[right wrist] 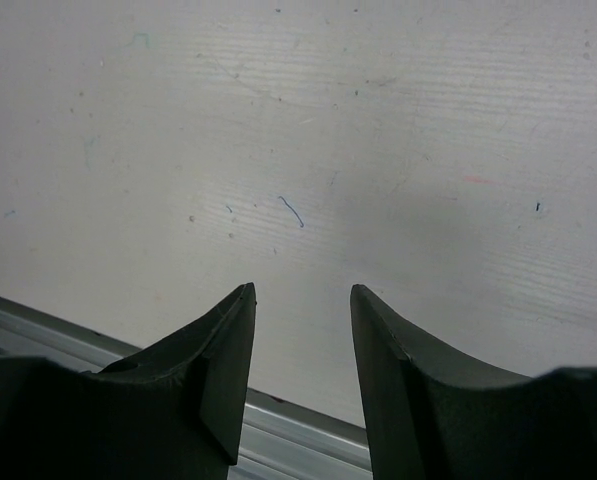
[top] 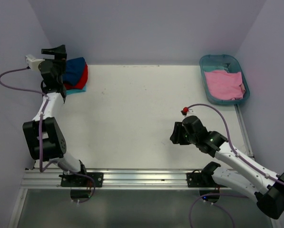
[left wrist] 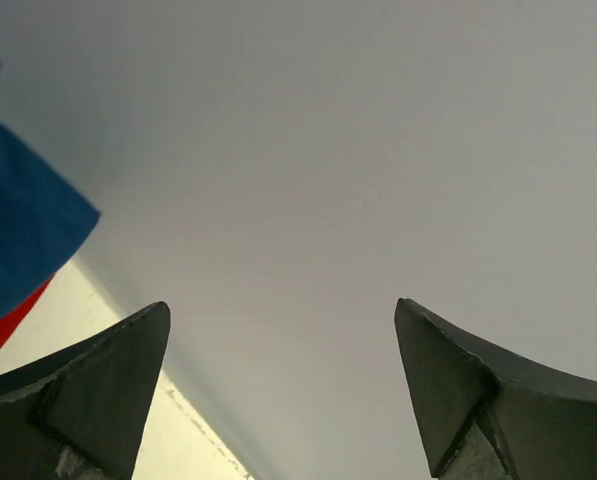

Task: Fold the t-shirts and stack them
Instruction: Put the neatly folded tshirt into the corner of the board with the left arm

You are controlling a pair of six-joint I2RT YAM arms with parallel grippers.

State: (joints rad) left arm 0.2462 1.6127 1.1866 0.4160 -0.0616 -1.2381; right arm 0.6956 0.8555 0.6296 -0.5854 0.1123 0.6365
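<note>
A stack of folded t-shirts (top: 76, 74) lies at the table's far left corner: navy blue on top, red under it, teal at the bottom. Its blue and red edges show at the left of the left wrist view (left wrist: 18, 240). A pink t-shirt (top: 224, 85) lies crumpled in the teal tub (top: 206, 62) at the far right. My left gripper (top: 54, 51) is raised beside the stack, open and empty, and faces the back wall (left wrist: 282, 315). My right gripper (top: 176, 138) hovers low over the bare table near the front edge, open and empty (right wrist: 303, 295).
The white table (top: 142, 118) is walled at the back and both sides. A metal rail (top: 132, 178) runs along the front edge and shows in the right wrist view (right wrist: 298, 430). The teal tub stands against the right wall.
</note>
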